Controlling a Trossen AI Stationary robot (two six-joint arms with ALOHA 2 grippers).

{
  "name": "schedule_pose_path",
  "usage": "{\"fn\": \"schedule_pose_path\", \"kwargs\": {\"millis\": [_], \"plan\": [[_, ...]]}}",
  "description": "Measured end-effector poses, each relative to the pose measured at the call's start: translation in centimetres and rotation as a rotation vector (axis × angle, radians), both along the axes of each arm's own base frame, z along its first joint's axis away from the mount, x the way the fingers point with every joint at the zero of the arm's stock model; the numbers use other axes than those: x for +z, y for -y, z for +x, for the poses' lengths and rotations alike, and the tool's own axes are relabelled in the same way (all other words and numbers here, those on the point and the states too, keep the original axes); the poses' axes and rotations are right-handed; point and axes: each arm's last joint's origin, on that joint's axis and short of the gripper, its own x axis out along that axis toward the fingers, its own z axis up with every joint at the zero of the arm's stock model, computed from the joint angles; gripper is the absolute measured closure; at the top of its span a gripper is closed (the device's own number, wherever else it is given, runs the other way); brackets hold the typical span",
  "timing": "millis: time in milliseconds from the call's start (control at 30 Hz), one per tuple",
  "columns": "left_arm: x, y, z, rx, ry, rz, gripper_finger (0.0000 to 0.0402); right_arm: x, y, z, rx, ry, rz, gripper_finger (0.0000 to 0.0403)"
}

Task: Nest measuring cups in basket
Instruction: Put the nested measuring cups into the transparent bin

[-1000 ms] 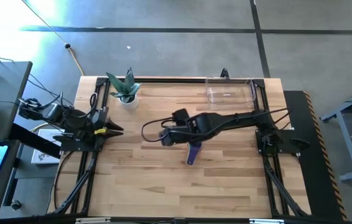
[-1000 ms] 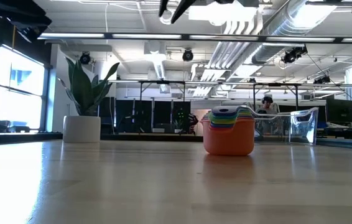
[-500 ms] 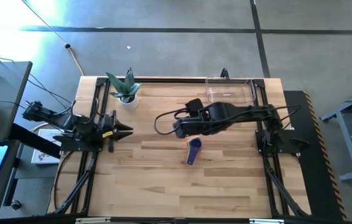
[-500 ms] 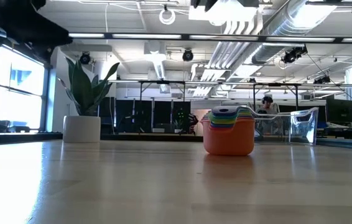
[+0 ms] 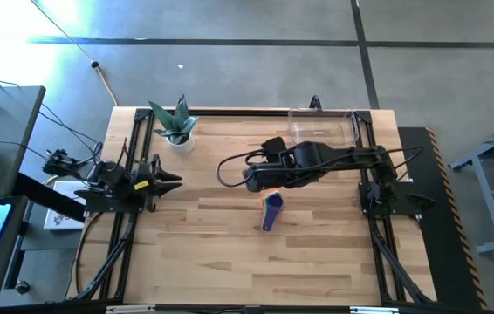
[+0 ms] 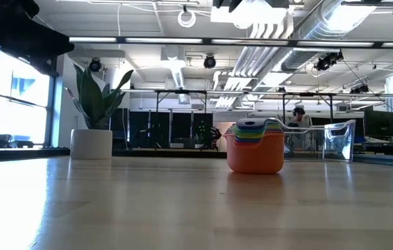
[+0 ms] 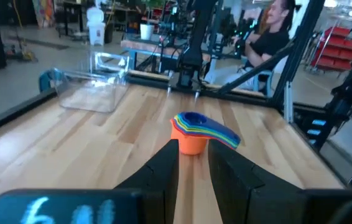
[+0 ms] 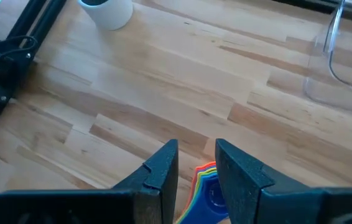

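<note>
The measuring cups (image 5: 271, 208) stand nested in one stack on the table's middle, orange outermost and blue on top, with their handles fanned toward the near edge. They also show in the low view (image 6: 255, 146) and both wrist views (image 7: 194, 130) (image 8: 208, 186). The clear basket (image 5: 321, 126) sits at the far right with nothing in it. My right gripper (image 5: 249, 179) hovers above the table just far-left of the stack, narrowly open (image 8: 196, 165). My left gripper (image 5: 175, 180) waits by the left edge, narrowly open (image 7: 193, 165), pointing at the stack.
A white plant pot (image 5: 177, 138) with a green plant stands at the far left. Black frame rails run along the table's left and right sides. Bare wood lies between the stack and the basket (image 8: 344, 56). A person sits beyond the table (image 7: 275, 37).
My right gripper rose and drew back from above the stack toward the far right, uncovering the cups, which stayed in place. My left arm shifted slightly near the left edge.
</note>
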Motion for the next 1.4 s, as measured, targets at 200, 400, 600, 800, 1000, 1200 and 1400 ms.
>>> {"fn": "schedule_pose_path", "kwargs": {"millis": [200, 400, 600, 800, 1000, 1200, 1400], "plan": [[-0.6, -0.1, -0.1, 0.013, -0.063, 0.057, 0.0326, 0.0, -0.2, 0.0, -0.043, 0.021, 0.053, 0.0304], [-0.7, -0.1, -0.1, 0.011, -0.083, 0.145, 0.0326, -0.1, -0.5, -0.1, -0.089, 0.042, 0.117, 0.0304], [-0.7, -0.2, -0.1, 0.038, -0.090, 0.237, 0.0326, -0.1, -1.2, -0.2, -0.070, 0.036, 0.152, 0.0304], [-0.7, -0.2, -0.1, 0.050, -0.087, 0.197, 0.0326, -0.1, -1.1, -0.2, -0.074, 0.040, 0.129, 0.0304], [-0.7, -0.2, -0.1, 0.050, -0.088, 0.197, 0.0326, -0.1, -1.5, -0.2, -0.108, 0.050, 0.196, 0.0304], [-0.7, -0.2, -0.1, 0.050, -0.088, 0.197, 0.0326, -0.3, -3.3, -0.5, -0.097, 0.054, 0.217, 0.0304], [-0.7, -0.2, -0.1, 0.051, -0.089, 0.198, 0.0326, -1.1, -4.4, 0.0, -0.072, 0.033, 0.239, 0.0304]]}}
